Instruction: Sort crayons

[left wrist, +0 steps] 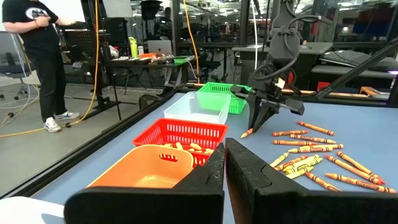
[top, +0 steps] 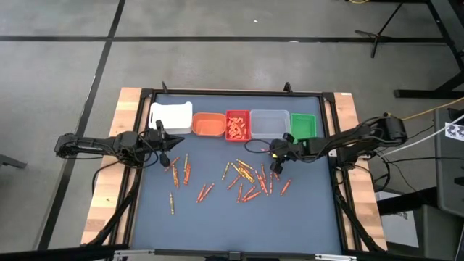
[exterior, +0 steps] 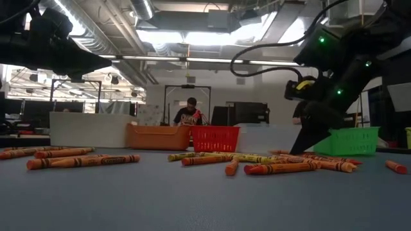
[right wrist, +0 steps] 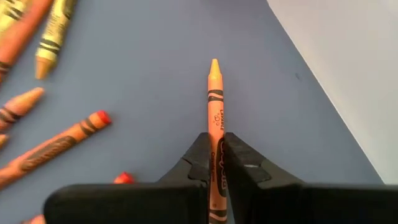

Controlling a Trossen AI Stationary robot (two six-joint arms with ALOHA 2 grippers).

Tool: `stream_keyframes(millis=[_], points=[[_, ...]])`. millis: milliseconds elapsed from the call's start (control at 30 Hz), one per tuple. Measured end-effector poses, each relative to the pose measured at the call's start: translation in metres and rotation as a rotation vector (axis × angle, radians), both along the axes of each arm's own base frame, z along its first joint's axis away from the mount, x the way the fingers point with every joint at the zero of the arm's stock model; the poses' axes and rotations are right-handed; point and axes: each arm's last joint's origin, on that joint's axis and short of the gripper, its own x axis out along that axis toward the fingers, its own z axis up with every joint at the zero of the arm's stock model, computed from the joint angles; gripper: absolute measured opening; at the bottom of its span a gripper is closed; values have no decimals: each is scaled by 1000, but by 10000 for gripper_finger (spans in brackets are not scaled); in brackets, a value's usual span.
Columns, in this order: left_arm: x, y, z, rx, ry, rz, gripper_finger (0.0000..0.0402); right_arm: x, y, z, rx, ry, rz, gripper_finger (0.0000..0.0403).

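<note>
Several orange-red and yellowish crayons lie loose on the blue mat, one group (top: pixel 250 181) in the middle and another (top: pixel 180 170) to the left. My right gripper (top: pixel 275 164) is above the middle group's far right side, in front of the clear bin (top: pixel 269 123), and is shut on one orange crayon (right wrist: pixel 214 99). My left gripper (top: pixel 167 148) is shut and empty, above the mat in front of the white bin (top: pixel 171 116); its fingers show together in the left wrist view (left wrist: pixel 225 163). My right gripper pinches the orange crayon by its paper-wrapped body (right wrist: pixel 215 134) between the two fingers. The crayon lies along the fingers, and its pointed end (right wrist: pixel 214 65) sticks out past them. In the left wrist view it slants down below the fingers (left wrist: pixel 247 132); I cannot tell whether the tip touches the mat.
Five small bins stand in a row along the far edge: white, orange (top: pixel 209 124), red (top: pixel 238 125) with crayons in it, clear, green (top: pixel 303 125). Bare mat lies along the near edge. People stand in the room beyond the table.
</note>
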Motion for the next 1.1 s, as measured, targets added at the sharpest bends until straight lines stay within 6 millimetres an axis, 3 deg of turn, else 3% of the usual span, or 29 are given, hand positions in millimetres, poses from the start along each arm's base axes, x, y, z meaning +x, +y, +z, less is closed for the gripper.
stream_keyframes(millis=[333,600,833,1100], points=[[0,0,0,0,1,1,0,-1,2,16,54,-84,43,27],[0,0,0,0,0,0,0,-6,2,41,25,-205,74,27],[0,0,0,0,0,1,0,-11,-3,58,-176,-252,31,27],[0,0,0,0,1,1,0,-13,-9,60,-458,-164,12,27]])
